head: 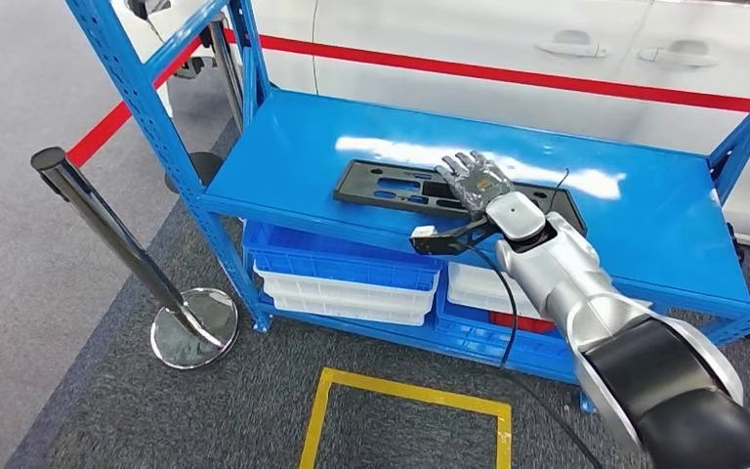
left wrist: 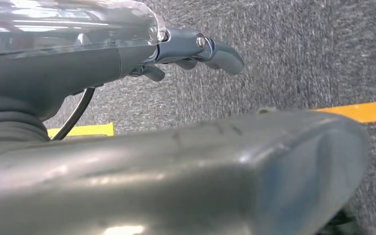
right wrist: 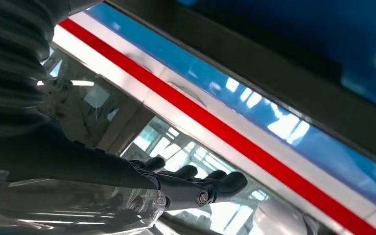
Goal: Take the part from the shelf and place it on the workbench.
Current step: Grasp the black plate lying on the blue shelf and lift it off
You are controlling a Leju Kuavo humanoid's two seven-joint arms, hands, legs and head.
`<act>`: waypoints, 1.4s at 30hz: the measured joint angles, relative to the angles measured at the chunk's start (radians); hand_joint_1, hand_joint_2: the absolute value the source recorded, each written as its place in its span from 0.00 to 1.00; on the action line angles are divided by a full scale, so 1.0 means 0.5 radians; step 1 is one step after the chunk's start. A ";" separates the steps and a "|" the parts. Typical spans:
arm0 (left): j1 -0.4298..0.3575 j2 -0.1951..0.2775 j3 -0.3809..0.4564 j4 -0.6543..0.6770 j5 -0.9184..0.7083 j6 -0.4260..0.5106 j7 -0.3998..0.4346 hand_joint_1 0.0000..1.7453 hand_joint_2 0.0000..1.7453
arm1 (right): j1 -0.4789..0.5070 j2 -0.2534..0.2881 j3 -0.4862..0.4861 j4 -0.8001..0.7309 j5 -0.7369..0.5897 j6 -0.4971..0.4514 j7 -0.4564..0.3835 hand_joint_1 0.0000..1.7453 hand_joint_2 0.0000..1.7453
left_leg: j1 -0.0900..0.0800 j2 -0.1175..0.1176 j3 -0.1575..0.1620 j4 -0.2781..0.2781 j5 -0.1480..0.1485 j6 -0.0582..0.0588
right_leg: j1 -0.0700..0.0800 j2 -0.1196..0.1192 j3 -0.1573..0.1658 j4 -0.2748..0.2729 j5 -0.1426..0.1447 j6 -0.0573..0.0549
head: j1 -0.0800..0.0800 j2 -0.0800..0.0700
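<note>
The shelf (head: 645, 210) is blue painted metal, smooth and glossy, with bright reflections on its top board. On it lies the part (head: 391, 186), flat matt black plastic. Under the top board stand bins (head: 342, 269) of smooth plastic. Beside the shelf, the post (head: 107, 230) is polished chrome metal. The floor (head: 156, 420) is rough grey carpet.
</note>
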 joint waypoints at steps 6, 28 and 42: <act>-0.002 0.002 0.000 0.000 -0.001 -0.003 -0.002 0.00 0.00 | -0.023 0.000 0.029 0.087 0.005 0.148 0.000 0.00 1.00 | 0.011 0.003 -0.045 0.107 0.032 -0.013 | 0.005 0.001 0.001 0.021 -0.013 0.000 | 0.000 0.000; -0.018 0.000 0.000 0.001 0.000 -0.022 -0.008 0.00 0.00 | -0.097 -0.020 0.059 0.207 -0.017 0.319 -0.125 0.99 1.00 | 0.005 -0.001 0.095 -0.203 0.122 0.014 | 0.015 0.007 -0.010 0.029 -0.016 0.024 | 0.000 0.000; -0.018 0.000 0.000 0.001 0.017 -0.024 -0.026 0.00 0.00 | -0.116 -0.012 0.076 0.209 -0.019 0.307 -0.177 1.00 1.00 | 0.000 0.002 0.109 -0.210 0.128 0.037 | 0.024 0.003 -0.013 0.045 -0.024 0.036 | 0.000 0.000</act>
